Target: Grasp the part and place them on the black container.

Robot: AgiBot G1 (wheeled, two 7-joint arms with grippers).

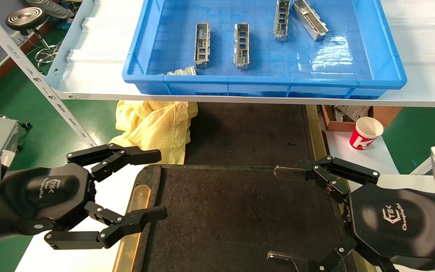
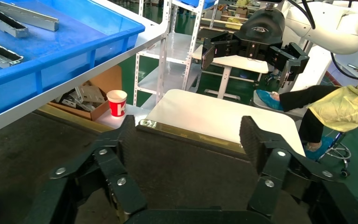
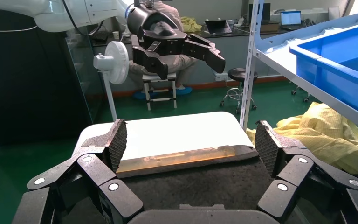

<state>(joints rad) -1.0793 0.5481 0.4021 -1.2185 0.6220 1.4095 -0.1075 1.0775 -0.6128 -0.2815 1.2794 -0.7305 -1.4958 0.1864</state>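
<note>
Both "Changingtek"-marked grippers, left gripper (image 1: 156,185) and right gripper (image 1: 278,213), hang spread over the black container (image 1: 240,215).

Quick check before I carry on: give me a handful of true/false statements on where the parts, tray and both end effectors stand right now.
1. Both the left end effector and the right end effector are open and hold nothing. True.
2. A part already lies on the black tray. False: its dark surface shows no part.
3. The parts lie in the blue crate on the shelf. True.
4. The red and white paper cup stands inside the blue crate. False: it stands below the shelf, on the robot's right.
5. The left end effector is reaching into the crate. False: it hovers at the tray's left edge.
</note>
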